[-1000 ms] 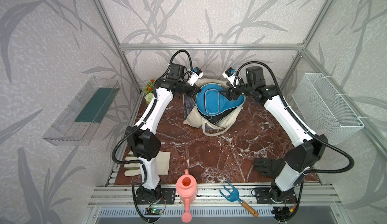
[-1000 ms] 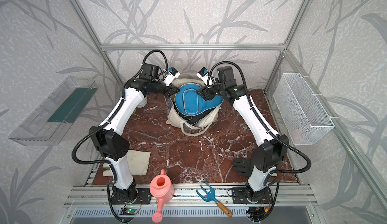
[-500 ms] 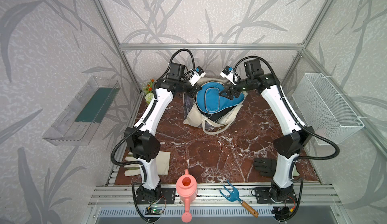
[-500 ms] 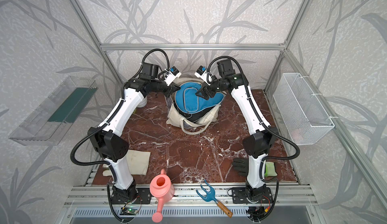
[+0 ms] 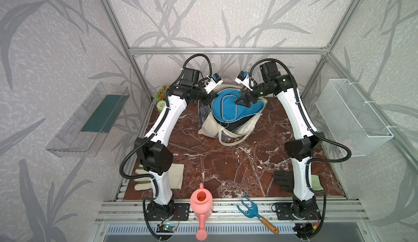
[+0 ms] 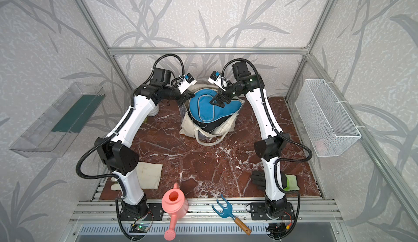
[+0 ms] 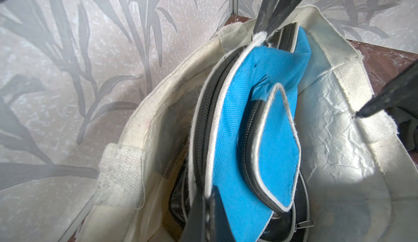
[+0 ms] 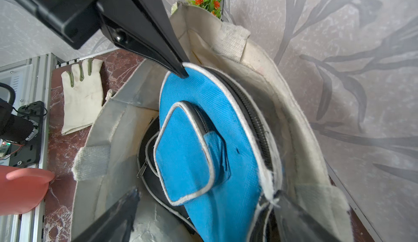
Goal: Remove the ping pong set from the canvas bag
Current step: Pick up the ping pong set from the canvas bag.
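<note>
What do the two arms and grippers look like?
The left arm and right arm have white links, black joint housings and black corrugated cable loops. The left gripper and right gripper are black with tapered pointed fingers. A white-and-blue camera module sits at each wrist.

Grey leaf-patterned walls (image 5: 226, 14) enclose a red-brown marble floor (image 5: 226, 168), framed by aluminium rails (image 5: 226, 50).

The blue case (image 7: 248, 121) is matt woven cloth with a ribbed weave and pale, fraying piping. The bag (image 8: 228, 39) is rough cream canvas; its lining (image 7: 328, 125) looks crinkled and faintly shiny. The worktop (image 5: 226, 161) is glossy veined stone, and the watering can (image 5: 201, 203) is smooth pink plastic.
</note>
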Robot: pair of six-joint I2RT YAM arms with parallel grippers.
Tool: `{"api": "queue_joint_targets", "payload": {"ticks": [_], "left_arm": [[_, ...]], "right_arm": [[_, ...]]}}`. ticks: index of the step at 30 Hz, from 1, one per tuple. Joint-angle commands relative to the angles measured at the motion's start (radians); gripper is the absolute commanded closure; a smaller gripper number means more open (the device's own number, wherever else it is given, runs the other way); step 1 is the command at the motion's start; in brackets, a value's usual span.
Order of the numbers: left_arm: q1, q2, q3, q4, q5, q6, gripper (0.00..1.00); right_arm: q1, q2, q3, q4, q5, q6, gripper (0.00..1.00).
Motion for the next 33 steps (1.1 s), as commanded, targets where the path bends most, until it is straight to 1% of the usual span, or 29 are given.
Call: {"api": "queue_joint_targets", "payload": {"ticks": [1,5,13,16,17,18,19,20,22,23,25,28,32,33], "left_arm": [[-0.001,-0.038,0.038,-0.005,0.078,0.058,1.0],[0.001,-0.038,0.044,-0.002,0.106,0.06,1.0],[0.002,-0.031,0.051,-0.019,0.139,0.071,1.0],[0.004,-0.028,0.055,-0.021,0.145,0.068,1.0],[0.004,-0.027,0.057,-0.02,0.146,0.067,1.0],[0.003,-0.024,0.06,-0.022,0.146,0.065,1.0],[0.004,-0.02,0.065,-0.024,0.145,0.067,1.0],[0.004,-0.015,0.075,-0.028,0.142,0.065,1.0],[0.004,-0.007,0.088,-0.033,0.135,0.06,1.0],[0.005,-0.001,0.098,-0.033,0.128,0.055,1.0],[0.005,0.008,0.113,-0.035,0.107,0.042,1.0],[0.005,0.02,0.135,-0.034,0.069,0.011,1.0],[0.003,0.039,0.171,-0.028,-0.041,-0.057,1.0],[0.003,0.046,0.187,-0.029,-0.092,-0.085,0.95]], "right_arm": [[-0.016,0.047,0.048,-0.054,-0.06,-0.008,0.06],[-0.018,0.105,0.105,-0.108,-0.09,-0.02,0.06],[-0.036,0.148,0.103,-0.107,-0.124,-0.02,0.06],[-0.044,0.163,0.102,-0.131,-0.146,-0.033,0.09],[-0.046,0.166,0.103,-0.141,-0.159,-0.04,0.12],[-0.048,0.168,0.102,-0.152,-0.167,-0.043,0.19],[-0.05,0.169,0.103,-0.163,-0.175,-0.047,0.29],[-0.051,0.168,0.103,-0.172,-0.179,-0.05,0.44],[-0.051,0.164,0.1,-0.185,-0.171,-0.049,0.81],[-0.051,0.159,0.097,-0.19,-0.167,-0.049,0.91],[-0.051,0.145,0.083,-0.187,-0.155,-0.046,1.0],[-0.051,0.123,0.072,-0.179,-0.156,-0.043,1.0],[-0.05,0.093,0.069,-0.143,-0.164,-0.005,1.0],[-0.05,0.083,0.067,-0.123,-0.154,0.018,1.0]]}}
